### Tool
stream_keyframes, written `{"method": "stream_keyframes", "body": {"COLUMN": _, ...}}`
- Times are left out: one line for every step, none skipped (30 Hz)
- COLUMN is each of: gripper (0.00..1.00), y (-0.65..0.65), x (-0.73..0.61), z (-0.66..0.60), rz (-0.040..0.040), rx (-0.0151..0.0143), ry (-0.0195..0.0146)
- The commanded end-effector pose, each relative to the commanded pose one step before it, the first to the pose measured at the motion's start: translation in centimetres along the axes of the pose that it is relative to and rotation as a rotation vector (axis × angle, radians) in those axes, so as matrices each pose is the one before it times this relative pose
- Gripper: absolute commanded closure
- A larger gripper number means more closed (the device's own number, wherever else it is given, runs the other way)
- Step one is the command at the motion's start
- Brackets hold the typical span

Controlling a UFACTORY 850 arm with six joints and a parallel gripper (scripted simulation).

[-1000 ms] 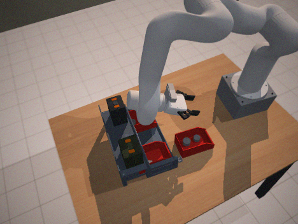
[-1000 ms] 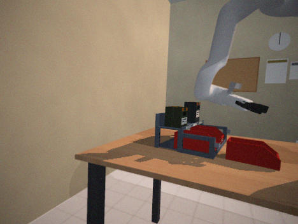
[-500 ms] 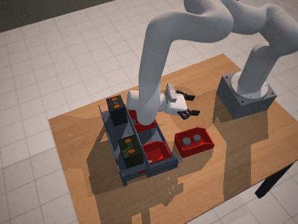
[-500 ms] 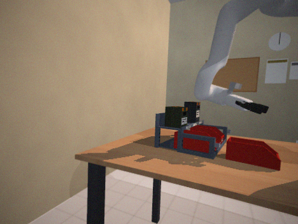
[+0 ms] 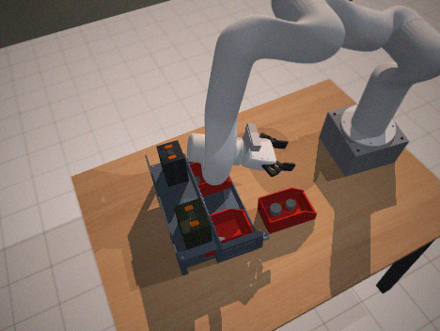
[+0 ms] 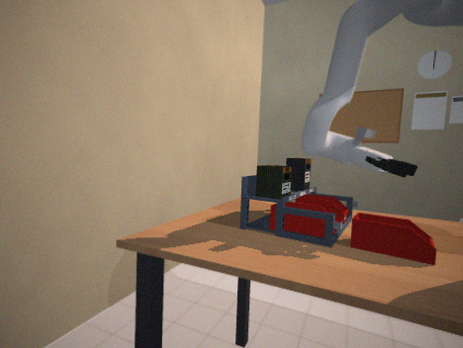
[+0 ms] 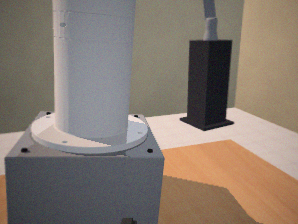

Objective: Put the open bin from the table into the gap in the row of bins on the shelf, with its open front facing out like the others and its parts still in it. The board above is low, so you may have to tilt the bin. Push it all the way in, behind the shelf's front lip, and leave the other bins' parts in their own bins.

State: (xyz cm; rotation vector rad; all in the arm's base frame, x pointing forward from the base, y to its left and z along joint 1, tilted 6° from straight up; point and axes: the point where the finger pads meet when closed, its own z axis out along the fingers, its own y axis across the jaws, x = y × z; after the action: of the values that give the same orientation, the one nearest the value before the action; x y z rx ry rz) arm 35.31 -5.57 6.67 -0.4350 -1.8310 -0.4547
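A red open bin (image 5: 287, 210) stands on the table in front of the shelf, with two grey round parts (image 5: 282, 206) in it; it also shows in the exterior view (image 6: 393, 237). The blue-grey shelf (image 5: 204, 206) holds two red bins (image 5: 228, 222) with a gap between them, partly hidden by my arm. My gripper (image 5: 277, 154) is open and empty, held in the air above the table, up and behind the loose bin and pointing away from the shelf; it also shows in the exterior view (image 6: 393, 165). The wrist view shows neither bin nor fingers.
Two dark boxes (image 5: 171, 161) (image 5: 193, 222) with orange labels sit on the shelf's top board. My grey arm base (image 5: 364, 138) stands at the table's far right and fills the wrist view (image 7: 85, 165). A black pillar (image 7: 210, 82) stands on the floor behind.
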Motion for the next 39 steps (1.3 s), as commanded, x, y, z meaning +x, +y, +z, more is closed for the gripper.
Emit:
{"method": "stream_keyframes", "body": {"gripper": 0.00, "y": 0.015, "x": 0.026, "z": -0.074, "rz": -0.00040, "rx": -0.00009, "ry": -0.00127}}
{"method": "stream_keyframes", "body": {"gripper": 0.00, "y": 0.000, "x": 0.000, "z": 0.000, "rz": 0.00000, "rx": 0.00000, "ry": 0.00000}}
{"method": "stream_keyframes", "body": {"gripper": 0.00, "y": 0.000, "x": 0.000, "z": 0.000, "rz": 0.00000, "rx": 0.00000, "ry": 0.00000}}
{"method": "stream_keyframes", "body": {"gripper": 0.00, "y": 0.000, "x": 0.000, "z": 0.000, "rz": 0.00000, "rx": 0.00000, "ry": 0.00000}}
{"method": "stream_keyframes", "body": {"gripper": 0.00, "y": 0.000, "x": 0.000, "z": 0.000, "rz": 0.00000, "rx": 0.00000, "ry": 0.00000}}
{"method": "stream_keyframes", "body": {"gripper": 0.00, "y": 0.000, "x": 0.000, "z": 0.000, "rz": 0.00000, "rx": 0.00000, "ry": 0.00000}}
{"method": "stream_keyframes", "body": {"gripper": 0.00, "y": 0.000, "x": 0.000, "z": 0.000, "rz": 0.00000, "rx": 0.00000, "ry": 0.00000}}
{"method": "stream_keyframes", "body": {"gripper": 0.00, "y": 0.000, "x": 0.000, "z": 0.000, "rz": 0.00000, "rx": 0.00000, "ry": 0.00000}}
{"method": "stream_keyframes", "body": {"gripper": 0.00, "y": 0.000, "x": 0.000, "z": 0.000, "rz": 0.00000, "rx": 0.00000, "ry": 0.00000}}
{"method": "stream_keyframes", "body": {"gripper": 0.00, "y": 0.623, "x": 0.579, "z": -0.526, "rz": -0.00756, "rx": 0.00342, "ry": -0.05133}}
{"method": "stream_keyframes", "body": {"gripper": 0.00, "y": 0.626, "x": 0.546, "z": -0.557, "rz": -0.00756, "rx": 0.00342, "ry": -0.05133}}
{"method": "stream_keyframes", "body": {"gripper": 0.00, "y": 0.628, "x": 0.512, "z": -0.586, "rz": -0.00756, "rx": 0.00342, "ry": -0.05133}}
{"method": "stream_keyframes", "body": {"gripper": 0.00, "y": 0.629, "x": 0.477, "z": -0.614, "rz": -0.00756, "rx": 0.00342, "ry": -0.05133}}
{"method": "stream_keyframes", "body": {"gripper": 0.00, "y": 0.631, "x": 0.440, "z": -0.639, "rz": -0.00756, "rx": 0.00342, "ry": -0.05133}}
{"method": "stream_keyframes", "body": {"gripper": 0.00, "y": 0.000, "x": 0.000, "z": 0.000, "rz": 0.00000, "rx": 0.00000, "ry": 0.00000}}
{"method": "stream_keyframes", "body": {"gripper": 0.00, "y": 0.000, "x": 0.000, "z": 0.000, "rz": 0.00000, "rx": 0.00000, "ry": 0.00000}}
{"method": "stream_keyframes", "body": {"gripper": 0.00, "y": 0.000, "x": 0.000, "z": 0.000, "rz": 0.00000, "rx": 0.00000, "ry": 0.00000}}
{"method": "stream_keyframes", "body": {"gripper": 0.00, "y": 0.000, "x": 0.000, "z": 0.000, "rz": 0.00000, "rx": 0.00000, "ry": 0.00000}}
{"method": "stream_keyframes", "body": {"gripper": 0.00, "y": 0.000, "x": 0.000, "z": 0.000, "rz": 0.00000, "rx": 0.00000, "ry": 0.00000}}
{"method": "stream_keyframes", "body": {"gripper": 0.00, "y": 0.000, "x": 0.000, "z": 0.000, "rz": 0.00000, "rx": 0.00000, "ry": 0.00000}}
{"method": "stream_keyframes", "body": {"gripper": 0.00, "y": 0.000, "x": 0.000, "z": 0.000, "rz": 0.00000, "rx": 0.00000, "ry": 0.00000}}
{"method": "stream_keyframes", "body": {"gripper": 0.00, "y": 0.000, "x": 0.000, "z": 0.000, "rz": 0.00000, "rx": 0.00000, "ry": 0.00000}}
{"method": "stream_keyframes", "body": {"gripper": 0.00, "y": 0.000, "x": 0.000, "z": 0.000, "rz": 0.00000, "rx": 0.00000, "ry": 0.00000}}
{"method": "stream_keyframes", "body": {"gripper": 0.00, "y": 0.000, "x": 0.000, "z": 0.000, "rz": 0.00000, "rx": 0.00000, "ry": 0.00000}}
{"method": "stream_keyframes", "body": {"gripper": 0.00, "y": 0.000, "x": 0.000, "z": 0.000, "rz": 0.00000, "rx": 0.00000, "ry": 0.00000}}
{"method": "stream_keyframes", "body": {"gripper": 0.00, "y": 0.000, "x": 0.000, "z": 0.000, "rz": 0.00000, "rx": 0.00000, "ry": 0.00000}}
{"method": "stream_keyframes", "body": {"gripper": 0.00, "y": 0.643, "x": 0.414, "z": -0.662, "rz": -0.00709, "rx": 0.00314, "ry": -0.04695}}
{"method": "stream_keyframes", "body": {"gripper": 0.00, "y": 0.695, "x": 0.400, "z": -0.753, "rz": -0.00756, "rx": 0.00342, "ry": -0.05133}}
{"method": "stream_keyframes", "body": {"gripper": 0.00, "y": 0.695, "x": 0.356, "z": -0.774, "rz": -0.00756, "rx": 0.00342, "ry": -0.05133}}
{"method": "stream_keyframes", "body": {"gripper": 0.00, "y": 0.695, "x": 0.311, "z": -0.794, "rz": -0.00756, "rx": 0.00342, "ry": -0.05133}}
{"method": "stream_keyframes", "body": {"gripper": 0.00, "y": 0.695, "x": 0.264, "z": -0.811, "rz": -0.00756, "rx": 0.00342, "ry": -0.05133}}
{"method": "stream_keyframes", "body": {"gripper": 0.00, "y": 0.000, "x": 0.000, "z": 0.000, "rz": 0.00000, "rx": 0.00000, "ry": 0.00000}}
{"method": "stream_keyframes", "body": {"gripper": 0.00, "y": 0.000, "x": 0.000, "z": 0.000, "rz": 0.00000, "rx": 0.00000, "ry": 0.00000}}
{"method": "stream_keyframes", "body": {"gripper": 0.00, "y": 0.000, "x": 0.000, "z": 0.000, "rz": 0.00000, "rx": 0.00000, "ry": 0.00000}}
{"method": "stream_keyframes", "body": {"gripper": 0.00, "y": 0.000, "x": 0.000, "z": 0.000, "rz": 0.00000, "rx": 0.00000, "ry": 0.00000}}
{"method": "stream_keyframes", "body": {"gripper": 0.00, "y": 0.000, "x": 0.000, "z": 0.000, "rz": 0.00000, "rx": 0.00000, "ry": 0.00000}}
{"method": "stream_keyframes", "body": {"gripper": 0.00, "y": 0.000, "x": 0.000, "z": 0.000, "rz": 0.00000, "rx": 0.00000, "ry": 0.00000}}
{"method": "stream_keyframes", "body": {"gripper": 0.00, "y": 0.000, "x": 0.000, "z": 0.000, "rz": 0.00000, "rx": 0.00000, "ry": 0.00000}}
{"method": "stream_keyframes", "body": {"gripper": 0.00, "y": 0.000, "x": 0.000, "z": 0.000, "rz": 0.00000, "rx": 0.00000, "ry": 0.00000}}
